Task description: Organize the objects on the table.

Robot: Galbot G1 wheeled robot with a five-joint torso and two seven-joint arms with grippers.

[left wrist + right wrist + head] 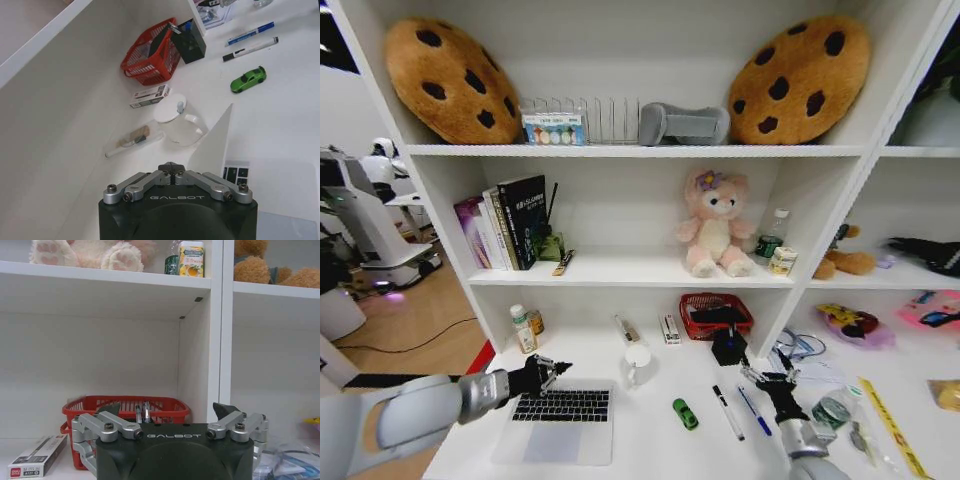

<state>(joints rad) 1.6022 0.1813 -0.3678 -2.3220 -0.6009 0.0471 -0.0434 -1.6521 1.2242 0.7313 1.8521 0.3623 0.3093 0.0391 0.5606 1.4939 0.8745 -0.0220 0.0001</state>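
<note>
Hovering over the middle of the far edge of the silver laptop, the left pincer is sitting with its fingers drawn together, nothing between them. In the left wrist view the same pincer is pointing across the white bench, with the thin edge of the laptop screen rising just beside its closed tips and a strip of keyboard showing below.

The right pincer is standing above the right part of the bench, fingers spread apart and gripping nothing; in its own wrist view the two fingertips are sitting well apart, facing the red basket at the back wall.

Lying just beside and slightly nearer the robot than the right pincer are the blue pen and the black pen, side by side and not touching. The green toy car is resting between the pens and the laptop, apart from both pincers. The yellow ruler is lying along the far right of the bench, beyond the right pincer.

A white lidded cup is standing between the left pincer and the red basket, with a black pen holder just in front of the basket.
</note>
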